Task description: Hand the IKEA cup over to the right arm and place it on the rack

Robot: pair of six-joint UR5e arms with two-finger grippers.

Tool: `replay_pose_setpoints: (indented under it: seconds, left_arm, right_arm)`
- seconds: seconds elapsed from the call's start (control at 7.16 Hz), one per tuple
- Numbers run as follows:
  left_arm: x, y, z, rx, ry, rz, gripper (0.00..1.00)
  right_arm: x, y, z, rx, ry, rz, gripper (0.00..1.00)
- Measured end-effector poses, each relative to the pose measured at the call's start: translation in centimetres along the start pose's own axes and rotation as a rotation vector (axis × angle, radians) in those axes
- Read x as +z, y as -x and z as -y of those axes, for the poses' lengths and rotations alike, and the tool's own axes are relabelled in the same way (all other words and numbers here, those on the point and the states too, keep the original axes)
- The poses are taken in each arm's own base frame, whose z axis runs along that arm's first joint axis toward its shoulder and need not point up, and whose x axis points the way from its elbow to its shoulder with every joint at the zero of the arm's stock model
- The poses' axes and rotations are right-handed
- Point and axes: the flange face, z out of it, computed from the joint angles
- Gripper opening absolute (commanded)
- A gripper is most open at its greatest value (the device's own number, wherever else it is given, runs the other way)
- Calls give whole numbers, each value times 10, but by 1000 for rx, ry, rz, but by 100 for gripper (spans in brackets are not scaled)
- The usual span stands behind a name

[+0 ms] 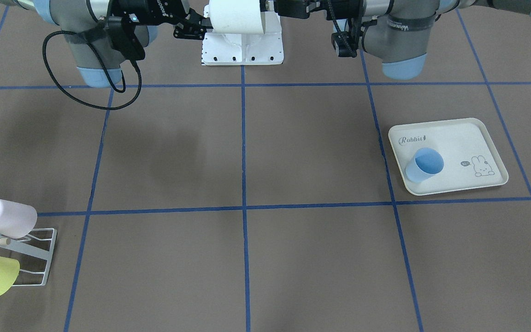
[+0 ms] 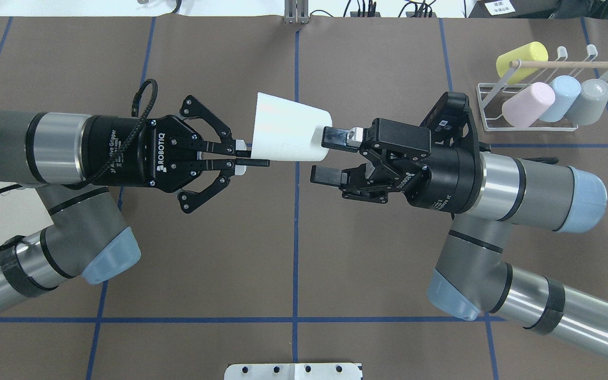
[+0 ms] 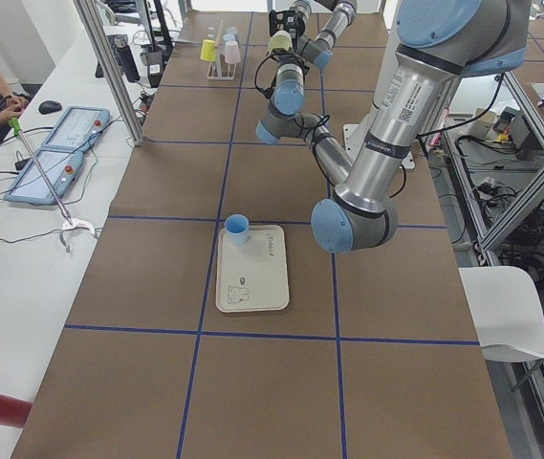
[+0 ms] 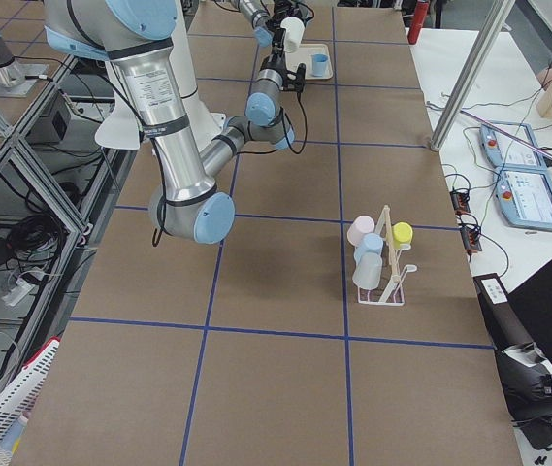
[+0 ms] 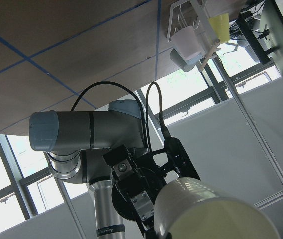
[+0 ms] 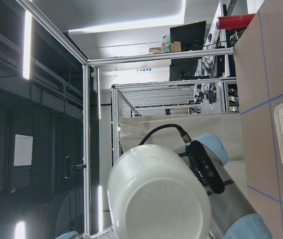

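Overhead exterior: left gripper pinched the cup by its rim, mid-air; right gripper, at its three o'clock, gaped at the base — unclosed. Released early, the cup could fall, short of the rack at two o'clock.

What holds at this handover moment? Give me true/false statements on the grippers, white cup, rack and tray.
1. The left gripper is shut on the rim of the white cup. True.
2. The right gripper has clamped the white cup. False: its jaws stand open at the cup's base end.
3. The rack is empty. False: it holds a yellow cup, a pink cup, a pale blue cup and a grey cup.
4. A blue cup stands on the tray. True.
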Motion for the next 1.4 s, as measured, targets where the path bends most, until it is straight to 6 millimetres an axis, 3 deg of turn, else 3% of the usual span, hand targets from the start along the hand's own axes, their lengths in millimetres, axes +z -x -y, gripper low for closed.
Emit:
replay_pose_setpoints:
  seconds: [0.7,0.84,1.12,1.26,1.4]
  left_arm:
    - [5,8,-6,-6,19,14,0]
    - [5,9,-6,-7,20,16,0]
    - [6,10,-5,-8,20,18,0]
    - [6,10,-5,-8,19,18,19]
    - [6,10,-5,-6,20,18,97]
  right_arm:
    - [3,-2,3,1,-14,0,86]
    - [3,-3,3,1,-15,1,78]
    - [3,-2,3,0,-14,3,38]
    - [3,-2,3,-4,-13,5,16]
    - [3,-2,3,-6,-11,4,8]
